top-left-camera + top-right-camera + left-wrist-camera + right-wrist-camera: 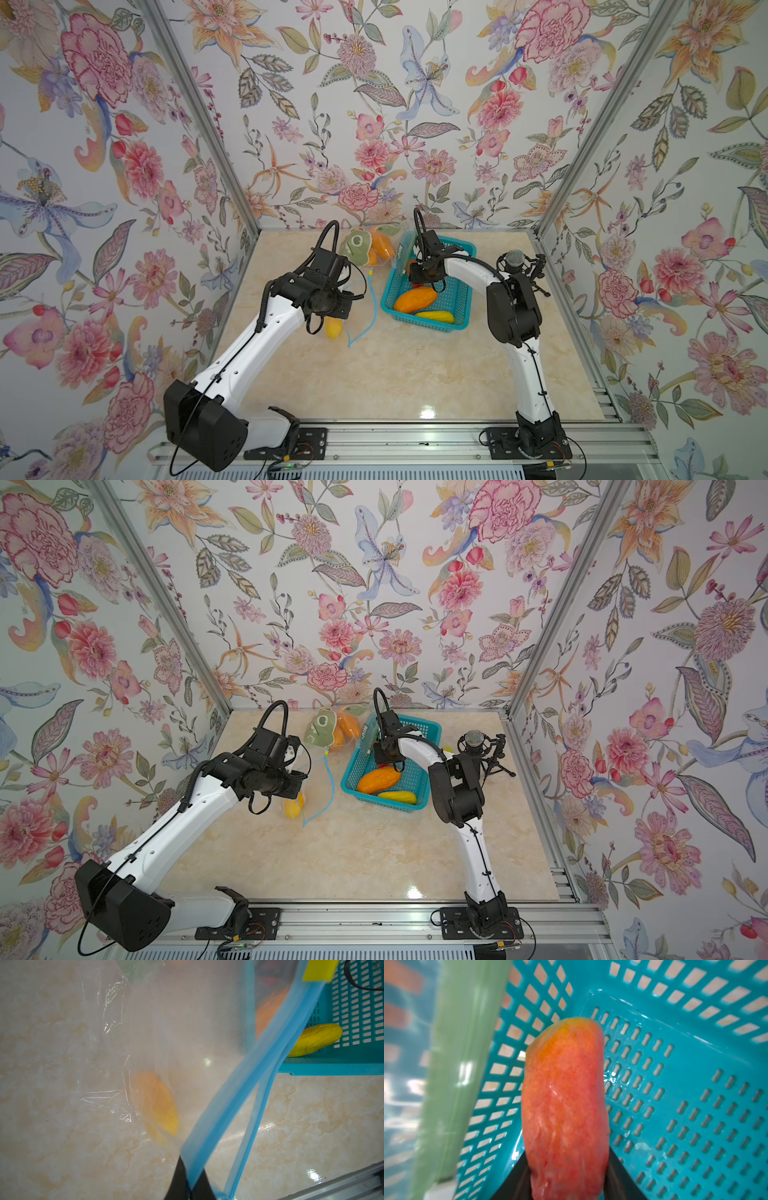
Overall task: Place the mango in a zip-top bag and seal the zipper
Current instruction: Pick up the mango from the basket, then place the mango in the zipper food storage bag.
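Left claw (pixel 190 1180) tight on the zipper strip (pixel 239 1095) of the bag (pixel 166 1022); right claw (pixel 568 1178) snug around red mango (pixel 562 1095), basket wall (pixel 517 999) close beside.

Right tool (pixel 385 761) sits inside the teal basket (pixel 429 726), apparently behind the orange mango (pixel 377 780).

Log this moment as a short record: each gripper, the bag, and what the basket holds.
left gripper: shut on the blue zipper strip
zip-top bag: mouth not sealed, its two strips apart; bagged mango inside
right gripper: down in the teal basket, jaws on either side of the red-orange mango; firm grip not clear
also in basket: orange mango, yellow mango
back of table: filled bags
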